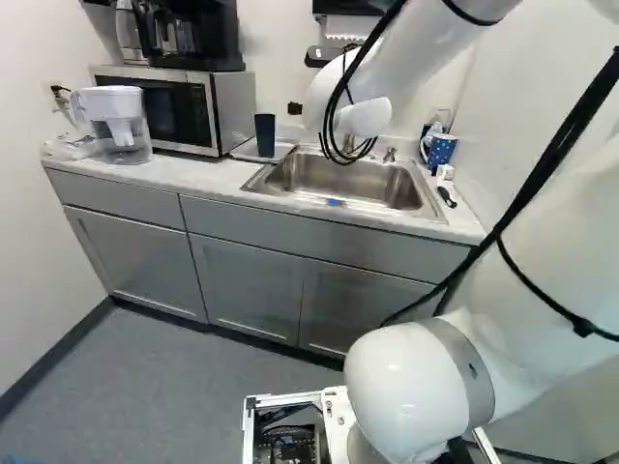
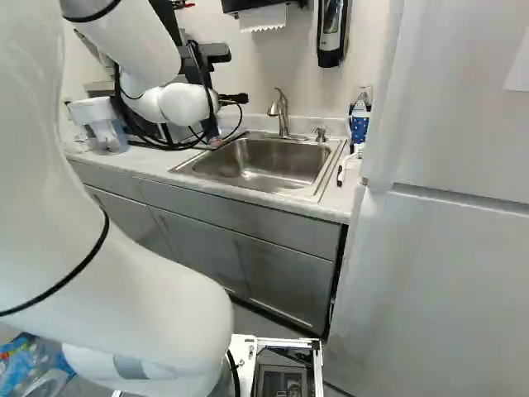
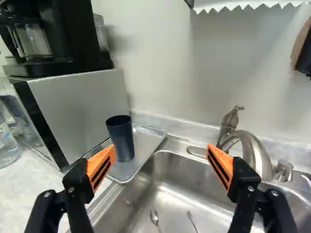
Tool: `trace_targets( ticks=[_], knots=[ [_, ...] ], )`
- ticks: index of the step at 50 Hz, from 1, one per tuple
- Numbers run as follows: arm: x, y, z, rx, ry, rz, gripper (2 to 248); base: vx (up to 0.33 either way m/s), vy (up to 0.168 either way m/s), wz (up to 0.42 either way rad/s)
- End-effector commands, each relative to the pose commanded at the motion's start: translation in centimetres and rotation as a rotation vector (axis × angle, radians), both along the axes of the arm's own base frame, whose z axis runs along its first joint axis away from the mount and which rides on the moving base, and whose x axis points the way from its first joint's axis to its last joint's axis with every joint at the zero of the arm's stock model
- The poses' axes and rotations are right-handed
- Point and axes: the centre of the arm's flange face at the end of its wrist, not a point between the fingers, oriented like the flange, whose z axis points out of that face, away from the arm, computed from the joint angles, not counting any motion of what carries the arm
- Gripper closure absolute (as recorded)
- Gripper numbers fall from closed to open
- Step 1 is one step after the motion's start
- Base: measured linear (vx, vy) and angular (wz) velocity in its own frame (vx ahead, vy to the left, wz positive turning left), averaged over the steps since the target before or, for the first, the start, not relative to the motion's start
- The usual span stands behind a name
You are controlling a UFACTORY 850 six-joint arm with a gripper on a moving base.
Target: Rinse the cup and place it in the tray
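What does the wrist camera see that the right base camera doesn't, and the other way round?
Only the wrist view: the dark cup, a spoon and another slender utensil in the sink, and orange pads of the open tool.

Only the right base view: the white arm, grey cabinets, a blue patterned mug and a tall white appliance.

Both: the sink, faucet and hanging paper towel.

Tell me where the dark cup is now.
The cup stands upright in the tray, left of the sink in the left base view, beside the microwave.
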Motion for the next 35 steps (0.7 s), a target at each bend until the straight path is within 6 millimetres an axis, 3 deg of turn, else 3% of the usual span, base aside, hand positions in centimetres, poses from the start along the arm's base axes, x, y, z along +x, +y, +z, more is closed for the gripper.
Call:
trace_targets(
  ticks=[14, 35],
  knots=[
    [2.3, 0.1, 0.2, 0.000, 0.001, -0.004, 3, 0.000, 0.000, 0.000],
    [6.5, -0.7, 2.3, 0.003, -0.037, -0.026, 3, 0.000, 0.000, 0.000]
  ],
)
